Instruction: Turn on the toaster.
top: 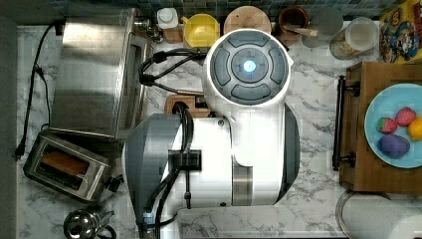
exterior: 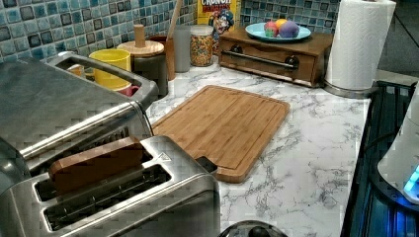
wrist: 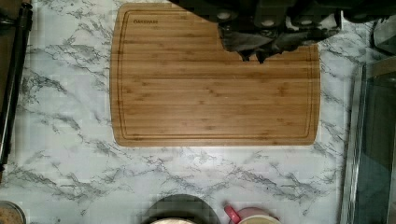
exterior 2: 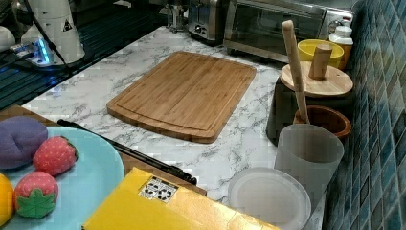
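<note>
The toaster (top: 67,167) is a small brushed-steel box at the top view's lower left, with a brown slice (top: 62,162) standing in one slot and a black lever knob (top: 114,184) on its side. The left view has the toaster (exterior: 128,197) up close with the slice (exterior: 96,165) raised, and it stands far back in the right view (exterior 2: 206,19). My gripper (wrist: 252,56) hangs over the bamboo cutting board (wrist: 215,88), away from the toaster, its dark fingertips together and holding nothing. The white arm (top: 244,124) covers the middle of the counter in the top view.
A large steel toaster oven (top: 94,74) stands right beside the toaster. Jars, a yellow cup (top: 201,30) and a utensil holder (exterior 2: 321,120) line the tiled wall. A wooden drawer box (exterior: 272,52) carries a blue plate of toy fruit (exterior: 279,30). A paper towel roll (exterior: 358,44) and a kettle (top: 87,224) are nearby.
</note>
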`<state>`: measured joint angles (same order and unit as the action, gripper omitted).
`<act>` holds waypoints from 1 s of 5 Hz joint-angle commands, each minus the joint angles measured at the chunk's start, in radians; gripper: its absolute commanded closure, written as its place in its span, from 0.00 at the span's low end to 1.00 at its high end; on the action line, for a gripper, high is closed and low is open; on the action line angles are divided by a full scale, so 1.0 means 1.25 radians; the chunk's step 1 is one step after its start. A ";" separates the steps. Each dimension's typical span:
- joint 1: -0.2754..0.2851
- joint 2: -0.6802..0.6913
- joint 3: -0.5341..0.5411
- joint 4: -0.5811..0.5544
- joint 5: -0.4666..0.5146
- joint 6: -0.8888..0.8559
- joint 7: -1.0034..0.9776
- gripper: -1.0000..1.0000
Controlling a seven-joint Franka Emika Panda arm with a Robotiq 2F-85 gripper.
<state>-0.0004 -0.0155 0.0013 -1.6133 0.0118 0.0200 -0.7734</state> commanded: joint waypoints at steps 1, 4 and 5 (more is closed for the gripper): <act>0.080 -0.104 0.090 -0.166 0.056 0.018 0.079 1.00; 0.114 -0.132 0.192 -0.296 0.094 0.038 0.148 1.00; 0.116 -0.139 0.223 -0.340 0.110 0.053 0.211 1.00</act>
<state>0.1120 -0.1309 0.2896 -1.9434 0.1153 0.0892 -0.6099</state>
